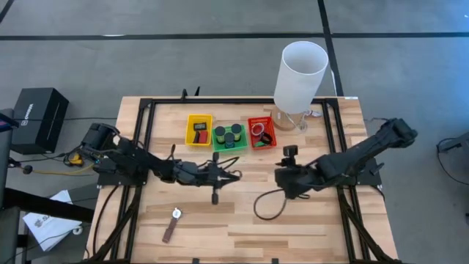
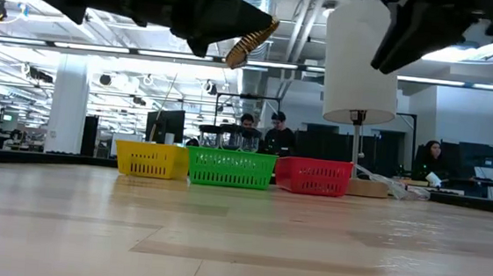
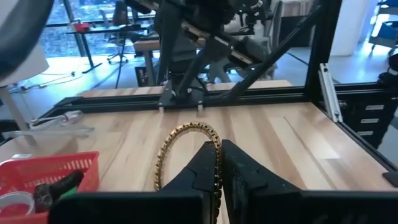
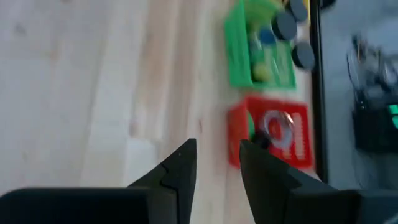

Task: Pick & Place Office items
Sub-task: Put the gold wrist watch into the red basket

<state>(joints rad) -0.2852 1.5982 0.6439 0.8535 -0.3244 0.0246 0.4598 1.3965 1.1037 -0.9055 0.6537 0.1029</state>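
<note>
Desk [image 1: 293, 220] from above: left hand [image 1: 217, 178] and right hand [image 1: 282, 180] both mid-desk, a small loop at the left fingertips. Left wrist view adds detail: left hand [image 3: 219, 163] clenched on a gold beaded bracelet [image 3: 180, 149], arching up off the desk. Low view confirms the bracelet [image 2: 252, 41] lifted. Right hand [image 4: 217, 163] released, holding nothing, red tray [image 4: 280, 134] ahead.

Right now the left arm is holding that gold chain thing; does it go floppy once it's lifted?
Probably somewhat floppy: the gold chain arcs over from the shut left gripper rather than sticking out straight. Its small links suggest it bends easily, yet the loop holds its curve, so perhaps springy. It looks light, dangling from one pinch point.
</note>
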